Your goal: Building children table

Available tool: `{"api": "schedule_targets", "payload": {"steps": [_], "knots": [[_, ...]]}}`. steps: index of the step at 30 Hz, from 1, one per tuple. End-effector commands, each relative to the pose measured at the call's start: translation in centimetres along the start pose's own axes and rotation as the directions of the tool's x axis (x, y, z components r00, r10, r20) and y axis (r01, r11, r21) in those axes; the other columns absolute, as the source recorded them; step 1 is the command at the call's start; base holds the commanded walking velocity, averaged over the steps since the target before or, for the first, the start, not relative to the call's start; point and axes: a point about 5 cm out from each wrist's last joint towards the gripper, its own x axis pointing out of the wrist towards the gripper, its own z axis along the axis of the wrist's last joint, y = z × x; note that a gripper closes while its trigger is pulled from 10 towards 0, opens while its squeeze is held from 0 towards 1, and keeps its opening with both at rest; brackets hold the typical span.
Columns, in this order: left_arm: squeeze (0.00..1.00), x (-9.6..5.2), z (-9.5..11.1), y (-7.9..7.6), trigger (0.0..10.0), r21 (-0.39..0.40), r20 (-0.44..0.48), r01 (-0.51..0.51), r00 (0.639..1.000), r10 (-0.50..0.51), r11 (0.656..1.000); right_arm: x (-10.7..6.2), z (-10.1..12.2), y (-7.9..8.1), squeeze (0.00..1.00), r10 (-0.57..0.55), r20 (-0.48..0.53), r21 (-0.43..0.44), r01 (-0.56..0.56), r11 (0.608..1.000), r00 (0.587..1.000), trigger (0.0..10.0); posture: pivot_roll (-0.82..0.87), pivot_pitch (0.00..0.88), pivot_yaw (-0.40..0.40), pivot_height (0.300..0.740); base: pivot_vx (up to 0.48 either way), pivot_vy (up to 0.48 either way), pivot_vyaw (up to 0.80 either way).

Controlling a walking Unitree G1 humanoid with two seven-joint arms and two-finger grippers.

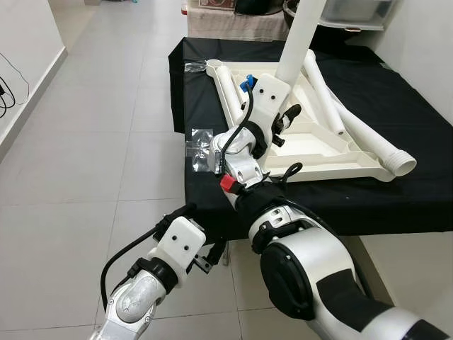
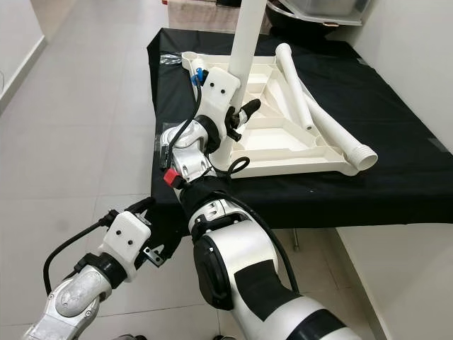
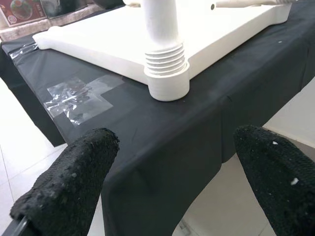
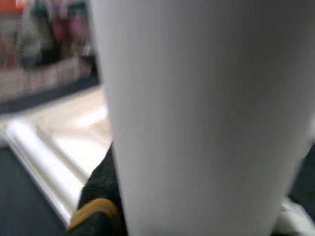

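The white children's table top lies upside down on a black-covered table. One white leg stands upright in the near-left corner socket, its threaded end showing in the left wrist view. My right gripper is shut around this leg, which looms close in the right wrist view beside one black finger. Two loose legs lie across the top, a third along its left side. My left gripper hangs open in front of the table's front edge, apart from everything.
Strips of clear tape are stuck on the black cloth near the table's left edge. Grey floor tiles stretch to the left. A wall runs along the right, and a storage bin sits beyond the table's far end.
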Motion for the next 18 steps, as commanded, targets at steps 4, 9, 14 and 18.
{"api": "schedule_targets", "payload": {"steps": [4,9,14,18], "knots": [[0.0,-0.1,-0.39,-0.48,10.0,-0.006,-0.016,0.01,1.0,-0.01,1.0,0.23,-2.61,-1.0,1.0,-0.02,-0.107,-0.046,0.015,0.999,0.994,10.0,0.12,0.162,-0.127,0.74,0.0,0.0,0.0],[0.0,-0.14,-0.41,-0.43,10.0,-0.004,-0.018,0.01,1.0,-0.01,1.0,0.22,-2.46,-0.94,0.0,-0.024,-0.109,-0.036,0.02,0.999,0.994,10.0,0.12,0.163,-0.129,0.74,0.0,0.0,0.0],[0.0,-0.07,-0.37,-0.42,10.0,-0.004,-0.015,0.009,1.0,-0.009,1.0,0.28,-2.27,-0.97,0.0,-0.032,-0.103,-0.025,0.03,0.999,0.994,0.0,0.12,0.164,-0.129,0.74,0.0,0.0,0.0],[0.0,-0.01,-0.33,-0.4,10.0,-0.007,-0.012,0.009,1.0,-0.01,1.0,0.32,-2.11,-0.68,0.0,0.002,-0.112,-0.016,-0.004,1.0,0.994,10.0,0.12,0.163,-0.128,0.74,0.0,0.0,0.0]]}}
